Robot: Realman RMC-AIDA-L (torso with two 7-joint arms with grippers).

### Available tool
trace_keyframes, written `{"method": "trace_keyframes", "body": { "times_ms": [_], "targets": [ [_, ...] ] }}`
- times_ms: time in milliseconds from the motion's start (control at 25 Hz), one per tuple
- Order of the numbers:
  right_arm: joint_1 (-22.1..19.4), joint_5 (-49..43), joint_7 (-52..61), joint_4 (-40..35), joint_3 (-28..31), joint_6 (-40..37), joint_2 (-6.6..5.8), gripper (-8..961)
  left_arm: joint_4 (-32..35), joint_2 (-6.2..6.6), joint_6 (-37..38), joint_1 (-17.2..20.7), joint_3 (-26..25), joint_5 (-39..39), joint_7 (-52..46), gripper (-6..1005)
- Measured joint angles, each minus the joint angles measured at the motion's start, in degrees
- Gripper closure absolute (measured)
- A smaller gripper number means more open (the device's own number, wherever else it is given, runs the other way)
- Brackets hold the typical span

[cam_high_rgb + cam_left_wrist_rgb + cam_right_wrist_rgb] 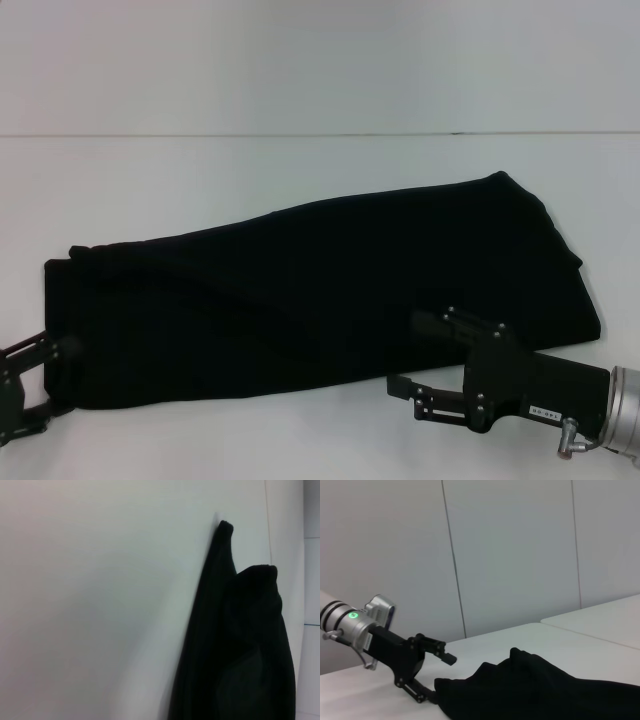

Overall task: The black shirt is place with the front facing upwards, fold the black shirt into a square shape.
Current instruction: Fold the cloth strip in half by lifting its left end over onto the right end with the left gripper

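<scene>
The shirt (320, 310) lies across the table (300, 180) as a long dark band, already doubled lengthwise, running from the near left corner up toward the far right. No lettering or neck label shows from the head camera (so the printed side looks tucked inside or underneath).

Left gripper (25, 385) sits at the band's near left end, its fingers spread with the corner of cloth between them. The right wrist view catches that gripper (437, 672) from across the table: jaws apart, lower finger right at the cloth's edge, upper one well clear above it. Whether it truly grips anything, I cannot tell.

Right gripper (425, 365) hovers well above the near edge toward the right end, fingers set wide, one over the fabric and the other just off the hem above bare table. Nothing pinched there yet, by the look of it.

The risks from here: the band is several layers thick, and a finger sliding in could catch only the top layer, peeling the fold open. If one side grabs and the other misses, the lift will drag the cloth skew, and no square comes of that. The left end is already bunched, as the left wrist view of the shirt (235, 645) shows, with humps that could trap a crease.
</scene>
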Motion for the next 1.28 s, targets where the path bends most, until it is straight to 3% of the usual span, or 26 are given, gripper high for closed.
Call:
{"method": "trace_keyframes", "body": {
  "times_ms": [440,720,920,1280],
  "targets": [
    [0.0,0.1,0.0,0.02,0.13,0.05,0.0,71,-0.01,-0.02,-0.87,-2.44,0.61,0.39,0.56,142],
    [0.18,0.17,0.0,-0.05,0.36,-0.15,0.0,71,1.73,0.05,-0.52,-4.67,6.4,0.63,1.83,146],
    [0.27,0.17,0.0,-0.08,0.46,-0.21,0.0,70,1.84,0.12,-0.75,-5.29,6.61,0.63,1.99,357],
    [0.43,0.23,0.0,-0.08,0.75,-0.08,0.01,69,1.87,0.38,-1.31,-5.56,7.67,0.63,1.43,623]
  ]
}}
